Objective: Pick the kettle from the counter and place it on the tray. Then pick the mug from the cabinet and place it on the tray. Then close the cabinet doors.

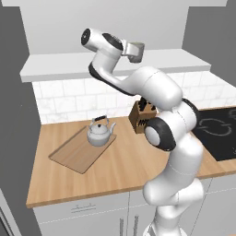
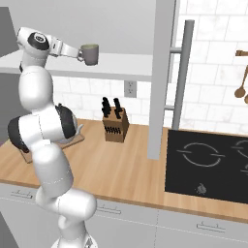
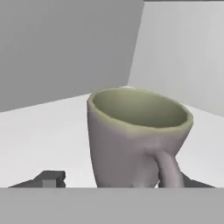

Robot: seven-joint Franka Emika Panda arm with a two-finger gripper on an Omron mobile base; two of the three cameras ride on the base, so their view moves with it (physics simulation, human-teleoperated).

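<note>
Gripper (image 2: 83, 53) up at the cabinet (image 1: 69, 64) shelf, jaws wide on either side of the mug (image 3: 135, 135); whether they grip it I cannot tell. Kettle (image 1: 100, 132) sits on the tray (image 1: 76, 154): first step done. Mug transfer and door closing remain.

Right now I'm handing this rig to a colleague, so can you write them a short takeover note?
Gripper: up at the cabinet shelf, jaws on either side of the mug; the frames do not settle whether they grip yet.
Kettle: already on the tray, upright, at its back end.
Mug: upright on the shelf floor, handle towards the hand camera.
Cabinet door: open, one panel edge-on in the right base view.
Done: kettle placed.
Left: grip the mug, carry it to the free part of the tray, then close the doors.
</note>
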